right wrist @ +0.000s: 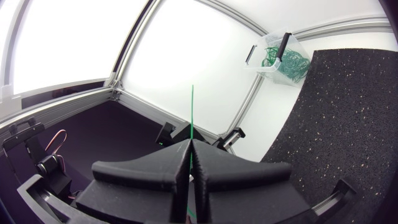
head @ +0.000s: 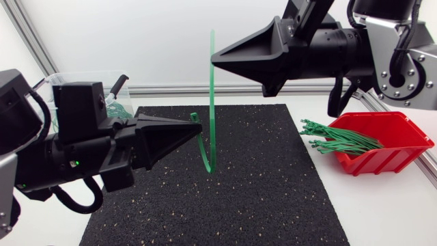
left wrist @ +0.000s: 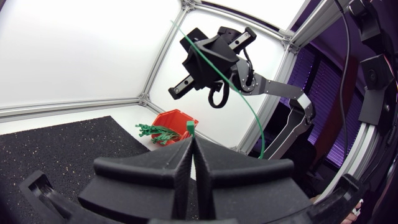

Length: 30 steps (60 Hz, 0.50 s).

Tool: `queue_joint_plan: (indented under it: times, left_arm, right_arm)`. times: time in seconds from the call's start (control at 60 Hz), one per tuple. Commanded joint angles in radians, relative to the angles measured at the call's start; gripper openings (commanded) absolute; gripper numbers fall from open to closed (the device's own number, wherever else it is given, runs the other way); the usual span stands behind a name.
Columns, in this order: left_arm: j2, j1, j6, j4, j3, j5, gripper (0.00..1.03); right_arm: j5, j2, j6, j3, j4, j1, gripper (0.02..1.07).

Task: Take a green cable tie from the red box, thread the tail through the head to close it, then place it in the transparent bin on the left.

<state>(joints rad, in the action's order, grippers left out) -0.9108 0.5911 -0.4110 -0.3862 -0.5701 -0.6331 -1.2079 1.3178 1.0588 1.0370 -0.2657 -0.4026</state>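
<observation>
Holding 1 green cable tie (head: 212,102) aloft over the mat (head: 273,191), near its far edge, unthreaded.
Left gripper (head: 199,128) clenches its head, right gripper (head: 214,60) its tail; next, probably, steer the tail tip into the head.

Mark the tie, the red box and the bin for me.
tie (head: 212,89): head view, on the upright stretch of its strap.
red box (head: 399,156): head view, on its near wall.
bin (head: 89,76): head view, on its clear upper wall.

Left gripper (left wrist: 191,143) pinches cable tie (left wrist: 189,127) — right gripper (left wrist: 202,53) above.
</observation>
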Motion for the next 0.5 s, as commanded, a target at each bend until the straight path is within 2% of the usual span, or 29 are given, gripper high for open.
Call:
queue_joint_plan:
  times: [0.0, 0.117, 0.483]
  left_arm:
    - [-0.010, 0.004, -0.011, -0.010, -0.008, 0.006, 0.04]
    - [-0.011, 0.004, -0.011, -0.013, -0.005, 0.006, 0.04]
    - [-0.028, 0.003, -0.003, -0.031, 0.035, 0.004, 0.04]
  right_arm:
    - [-0.004, 0.057, 0.012, -0.054, -0.020, 0.008, 0.08]
    - [-0.016, 0.098, 0.015, -0.086, 0.029, -0.002, 0.08]
    - [-0.038, -0.026, 0.009, -0.094, 0.391, -0.070, 0.08]
